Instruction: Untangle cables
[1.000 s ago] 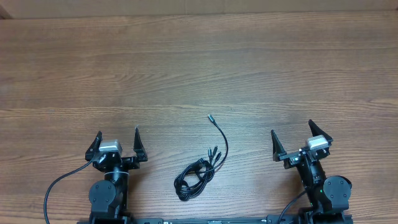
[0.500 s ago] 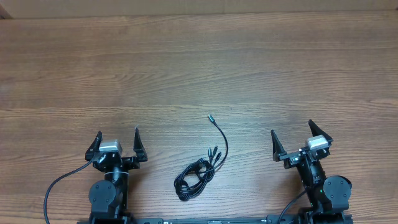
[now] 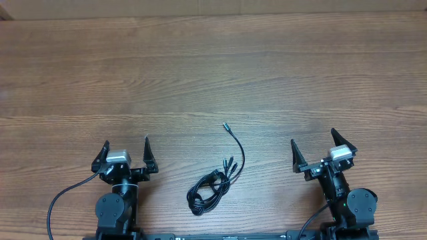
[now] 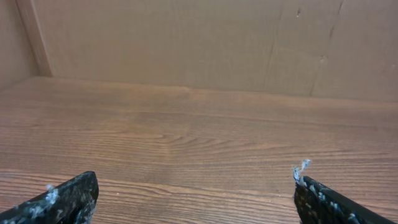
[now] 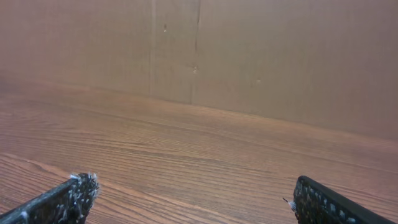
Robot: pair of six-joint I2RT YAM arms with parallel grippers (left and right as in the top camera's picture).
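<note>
The cables (image 3: 212, 187) lie as a small tangled bundle of thin black cords on the wooden table near the front, between my two arms. One strand curves up and away to a small plug end (image 3: 226, 125); a few plug ends cluster at the bundle's upper right (image 3: 231, 162). My left gripper (image 3: 125, 148) is open and empty to the left of the bundle. My right gripper (image 3: 312, 142) is open and empty to its right. Both wrist views show only open fingertips (image 4: 193, 190) (image 5: 189, 193) over bare wood; the cables are out of those views.
The wooden table (image 3: 213, 73) stretches away to a brown cardboard wall (image 4: 186, 43) at the back, which also shows in the right wrist view (image 5: 249, 56). Thick black arm wires run by the arm bases (image 3: 60, 200).
</note>
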